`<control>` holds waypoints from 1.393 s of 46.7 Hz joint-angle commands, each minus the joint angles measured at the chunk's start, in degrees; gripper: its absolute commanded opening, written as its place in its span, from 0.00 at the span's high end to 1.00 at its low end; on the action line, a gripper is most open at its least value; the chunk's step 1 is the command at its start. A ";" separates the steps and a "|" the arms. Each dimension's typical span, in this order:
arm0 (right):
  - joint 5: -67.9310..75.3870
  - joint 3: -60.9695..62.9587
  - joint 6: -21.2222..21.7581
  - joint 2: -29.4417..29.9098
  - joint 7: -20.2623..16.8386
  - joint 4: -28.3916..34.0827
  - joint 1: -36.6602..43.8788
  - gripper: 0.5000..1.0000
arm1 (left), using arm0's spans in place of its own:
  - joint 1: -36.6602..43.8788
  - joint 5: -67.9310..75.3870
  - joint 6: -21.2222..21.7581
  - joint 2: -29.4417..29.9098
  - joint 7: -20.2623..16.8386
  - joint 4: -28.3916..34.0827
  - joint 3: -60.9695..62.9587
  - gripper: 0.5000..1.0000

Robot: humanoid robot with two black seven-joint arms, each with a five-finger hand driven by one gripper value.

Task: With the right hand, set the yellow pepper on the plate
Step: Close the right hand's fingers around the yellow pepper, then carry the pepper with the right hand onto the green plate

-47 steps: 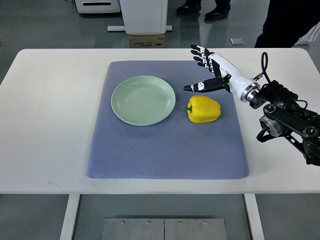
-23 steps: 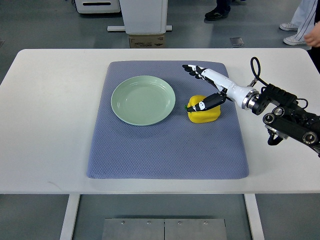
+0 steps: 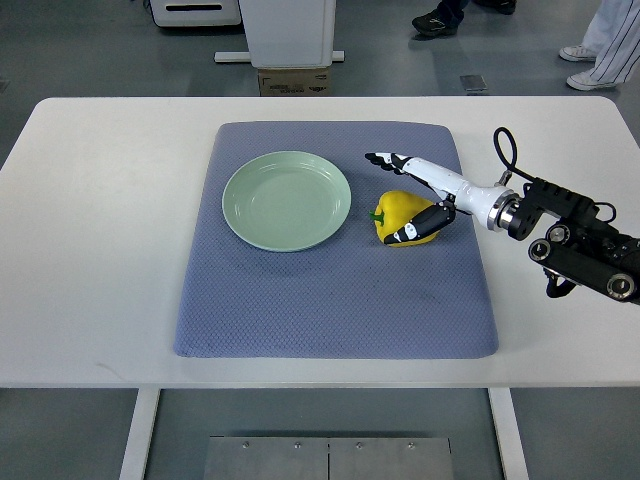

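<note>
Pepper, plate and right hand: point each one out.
pepper (image 3: 398, 207), top view, on its yellow top face.
plate (image 3: 286, 200), top view, on its bare centre.
right hand (image 3: 405, 196), top view, midway between its fingertips, over the pepper.

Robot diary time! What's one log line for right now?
right hand: open, around yellow pepper, not gripped | pepper: on blue mat, beside plate | plate: empty | left hand: out of view

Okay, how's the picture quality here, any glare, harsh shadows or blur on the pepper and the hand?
Top view: soft, even light, with only faint shadows beneath the plate and pepper; mild sheen on the pepper, no harsh glare; the right hand and pepper look sharp, with no obvious motion blur; the white table is bright but not blown out.
</note>
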 commanded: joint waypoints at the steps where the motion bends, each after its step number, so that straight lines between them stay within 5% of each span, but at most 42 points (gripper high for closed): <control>1: -0.01 -0.73 -0.10 -0.14 -0.01 -0.11 -0.12 0.02 | 0.00 0.00 -0.01 0.00 0.00 -0.05 0.00 0.00; 11: -0.36 -1.52 -0.10 -0.32 -0.01 -1.51 -0.29 0.04 | 0.00 0.00 0.07 0.00 0.00 0.04 0.00 0.00; 30: -0.71 -2.22 -0.19 -0.14 -0.01 -3.01 -0.56 0.27 | 0.00 0.00 0.08 0.00 0.00 -0.05 0.00 0.00; 42: -0.71 -2.22 -0.19 -0.06 -0.01 -3.89 -0.56 0.62 | 0.00 0.00 0.07 0.00 0.00 0.04 0.00 0.00; 49: -0.71 -2.14 -0.10 0.21 -0.01 -4.77 -0.56 1.00 | 0.00 0.00 -0.01 0.00 0.00 -0.05 0.00 0.00; 65: -0.54 0.41 -0.98 0.73 -0.18 -5.65 0.32 1.00 | 0.00 0.00 -0.01 0.00 0.00 -0.05 0.00 0.00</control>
